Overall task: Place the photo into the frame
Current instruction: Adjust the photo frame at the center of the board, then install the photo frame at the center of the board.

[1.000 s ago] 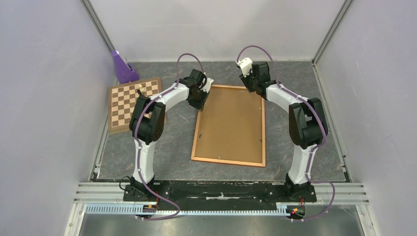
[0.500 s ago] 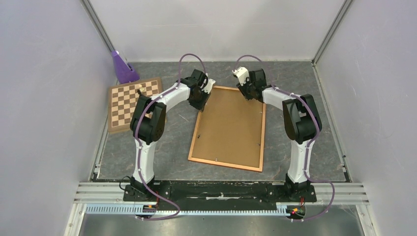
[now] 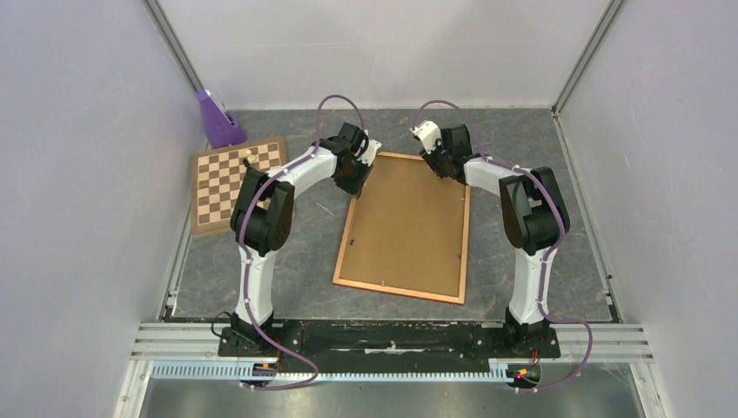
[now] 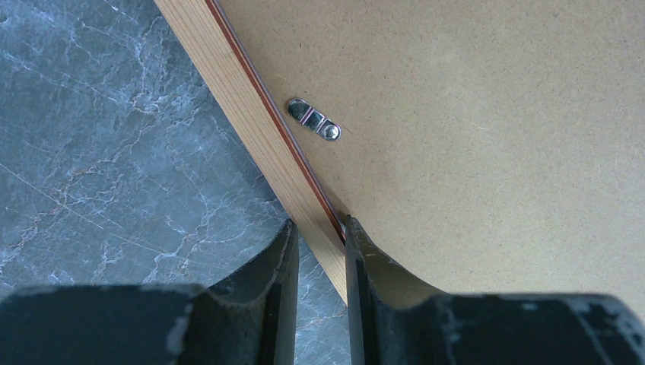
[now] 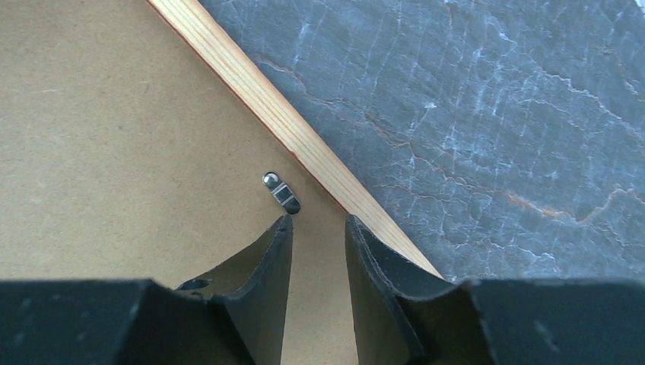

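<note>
Frame (image 3: 397, 291) lies back-up mid-table, slightly skewed, with the brown backing panel (image 3: 409, 222) seated inside its rails. Photo shows in no view; whether it sits under the panel cannot be told. Left gripper (image 4: 319, 228) is clamped across the far left rail. Right gripper (image 5: 318, 224) hovers over the far right corner, jaws slightly apart and empty, just beside a metal clip (image 5: 281, 192). Likely step: swing that clip. Brace the rail firmly and push the clip sideways with one fingertip. Chessboard (image 3: 235, 178) lies well left; bare table (image 3: 305, 252) surrounds the frame, giving room to slide it
</note>
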Robot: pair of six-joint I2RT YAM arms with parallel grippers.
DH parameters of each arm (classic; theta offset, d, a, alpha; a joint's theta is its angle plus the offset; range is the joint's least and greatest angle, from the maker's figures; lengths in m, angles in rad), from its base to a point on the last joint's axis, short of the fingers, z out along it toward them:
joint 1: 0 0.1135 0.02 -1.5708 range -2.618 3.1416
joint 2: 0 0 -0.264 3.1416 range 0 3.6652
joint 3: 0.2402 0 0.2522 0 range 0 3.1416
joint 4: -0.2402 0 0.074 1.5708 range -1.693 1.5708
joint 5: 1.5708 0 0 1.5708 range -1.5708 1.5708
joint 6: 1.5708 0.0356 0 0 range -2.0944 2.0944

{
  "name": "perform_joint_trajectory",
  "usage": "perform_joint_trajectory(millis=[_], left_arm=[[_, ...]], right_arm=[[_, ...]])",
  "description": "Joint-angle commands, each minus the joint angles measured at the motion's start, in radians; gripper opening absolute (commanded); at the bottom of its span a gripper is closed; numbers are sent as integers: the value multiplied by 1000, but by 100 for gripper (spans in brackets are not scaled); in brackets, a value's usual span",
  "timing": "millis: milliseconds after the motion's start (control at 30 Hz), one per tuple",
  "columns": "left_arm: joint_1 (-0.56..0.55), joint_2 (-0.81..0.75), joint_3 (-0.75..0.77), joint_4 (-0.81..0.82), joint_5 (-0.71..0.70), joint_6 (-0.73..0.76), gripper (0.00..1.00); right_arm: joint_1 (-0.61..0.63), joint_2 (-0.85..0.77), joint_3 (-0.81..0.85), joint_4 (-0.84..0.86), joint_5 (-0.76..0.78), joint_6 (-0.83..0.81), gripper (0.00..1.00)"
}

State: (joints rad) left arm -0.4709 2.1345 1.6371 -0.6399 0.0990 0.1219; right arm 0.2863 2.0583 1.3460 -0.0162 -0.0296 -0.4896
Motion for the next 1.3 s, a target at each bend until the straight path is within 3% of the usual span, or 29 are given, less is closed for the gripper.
perform_joint_trajectory(millis=[0, 1267], left_arm=[[-10, 10, 29, -14, 15, 78, 2], [-9, 6, 26, -20, 33, 77, 2]], right_arm=[[8, 1, 4, 57, 48, -26, 35], [24, 48, 58, 78, 71, 39, 34]])
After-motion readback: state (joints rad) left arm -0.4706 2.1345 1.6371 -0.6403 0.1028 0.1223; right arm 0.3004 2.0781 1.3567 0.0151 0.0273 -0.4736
